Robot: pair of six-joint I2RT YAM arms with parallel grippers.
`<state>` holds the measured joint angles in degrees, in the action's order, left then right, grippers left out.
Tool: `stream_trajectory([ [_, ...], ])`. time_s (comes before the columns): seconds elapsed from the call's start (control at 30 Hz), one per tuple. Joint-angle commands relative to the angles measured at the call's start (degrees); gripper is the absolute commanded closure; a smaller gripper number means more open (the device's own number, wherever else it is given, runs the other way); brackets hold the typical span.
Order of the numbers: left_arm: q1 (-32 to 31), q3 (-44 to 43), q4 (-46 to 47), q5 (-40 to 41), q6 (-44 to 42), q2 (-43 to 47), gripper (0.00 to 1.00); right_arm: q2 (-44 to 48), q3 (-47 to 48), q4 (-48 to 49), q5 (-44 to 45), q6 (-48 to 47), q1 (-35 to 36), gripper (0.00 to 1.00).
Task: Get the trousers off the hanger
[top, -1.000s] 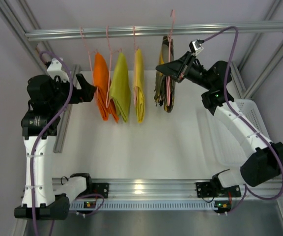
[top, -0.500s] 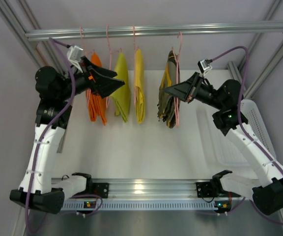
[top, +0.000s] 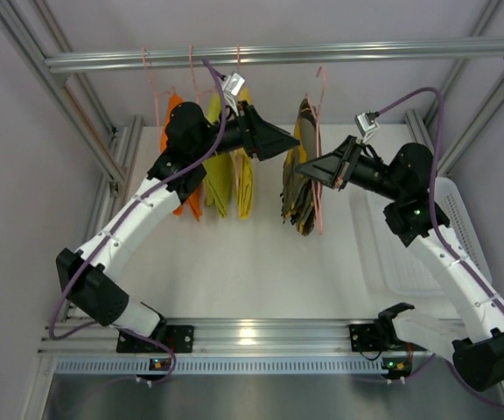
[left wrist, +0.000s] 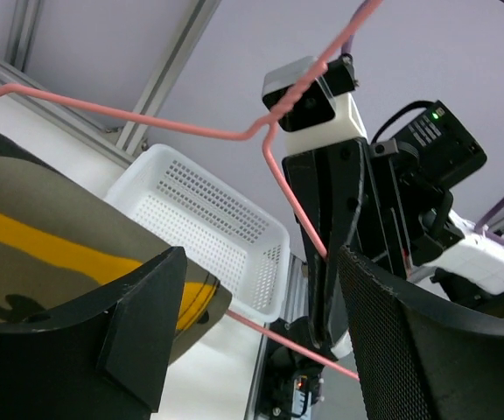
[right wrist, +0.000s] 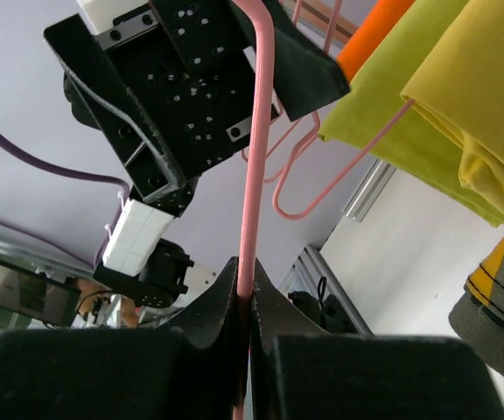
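The camouflage trousers (top: 296, 175) hang folded over the pale-pink wire hanger (top: 318, 188), whose hook sits just below the top rail. My right gripper (top: 304, 166) is shut on the hanger's wire (right wrist: 254, 157), which is pinched between its jaws (right wrist: 245, 284). My left gripper (top: 292, 144) is open right beside the trousers' top. In the left wrist view its fingers (left wrist: 261, 262) spread wide, with the trousers (left wrist: 51, 254) at the left finger and the hanger's wire (left wrist: 182, 129) crossing above. The trousers' edge shows at the lower right of the right wrist view (right wrist: 497, 306).
Orange (top: 180, 166), lime (top: 217, 175) and yellow (top: 245, 179) garments hang on like pink hangers from the aluminium rail (top: 366, 52), just behind my left arm. A white perforated basket (top: 449, 219) stands at the right. Frame posts rise on both sides.
My left arm swung right, from the orange garment past the lime and yellow ones to the trousers. The right gripper has lowered the hanger, bringing its hook from above the rail to below it.
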<state>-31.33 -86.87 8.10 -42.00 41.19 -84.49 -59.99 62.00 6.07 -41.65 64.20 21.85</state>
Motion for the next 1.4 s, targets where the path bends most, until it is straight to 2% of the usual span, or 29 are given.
stream_trajectory([
  [0.0, -1.4, -3.2, 10.3, 3.6, 4.8, -1.9, 0.25, 3.7, 3.6, 9.8, 0.6, -4.7, -0.4, 1.0],
  [0.4, -6.6, -8.3, 14.8, 5.1, 10.7, -10.6, 0.26, 4.3, -0.1, 12.1, 0.4, -3.3, -0.4, 1.0],
  [0.5, -7.2, -8.1, 16.7, 4.6, 13.7, -11.9, 0.29, 4.4, -0.3, 11.9, 0.3, -3.6, -0.4, 1.0],
  [0.77, -7.8, -7.8, 20.6, 5.0, 20.9, -13.4, 0.53, 5.1, -2.5, 12.7, 0.2, -3.5, -0.3, 1.0],
  [0.83, -7.8, -7.4, 20.7, 4.6, 22.0, -13.0, 0.56, 5.5, -3.1, 12.7, 0.3, -3.7, -0.3, 1.0],
  [0.9, -7.8, -7.2, 20.8, 4.3, 22.5, -12.5, 0.64, 5.8, -3.8, 12.6, 0.4, -3.9, -0.4, 1.0],
  [0.93, -7.8, -6.9, 20.7, 4.4, 22.3, -12.1, 0.79, 6.0, -4.0, 12.6, 0.5, -4.4, -0.4, 1.0],
  [0.97, -7.8, -6.9, 20.4, 4.5, 22.3, -11.8, 0.79, 6.2, -4.1, 12.4, 0.6, -4.8, -0.3, 0.98],
  [1.0, -7.8, -6.8, 19.2, 4.7, 21.6, -11.5, 0.91, 6.5, -4.3, 12.2, 0.6, -5.2, -0.4, 0.95],
  [1.03, -7.8, -6.6, 18.7, 4.8, 21.5, -11.1, 0.97, 6.9, -4.3, 11.4, 0.6, -6.7, -0.4, 0.93],
  [1.07, -7.8, -5.9, 18.4, 4.9, 21.8, -10.4, 1.0, 7.3, -4.3, 10.7, 0.9, -7.5, -0.4, 0.89],
  [1.13, -7.8, -4.8, 18.2, 4.8, 22.4, -9.8, 1.0, 8.3, -4.4, 8.9, 1.7, -9.4, -0.4, 0.88],
  [1.2, -7.7, -3.7, 18.6, 4.5, 23.9, -9.0, 1.0, 8.9, -4.3, 7.4, 2.0, -10.6, -0.7, 0.73],
  [1.23, -7.6, -3.6, 19.1, 4.3, 25.1, -8.7, 1.0, 9.4, -4.0, 4.1, 1.8, -12.7, -1.4, 0.54],
  [1.27, -7.3, -3.7, 19.6, 3.9, 25.6, -8.5, 1.0, 9.8, -2.2, 1.2, 2.2, -14.5, -2.1, 0.42],
  [1.37, -6.4, -4.2, 21.1, 3.0, 27.4, -7.9, 1.0, 11.7, 1.8, -12.5, 6.1, -23.3, -5.8, 0.17],
])
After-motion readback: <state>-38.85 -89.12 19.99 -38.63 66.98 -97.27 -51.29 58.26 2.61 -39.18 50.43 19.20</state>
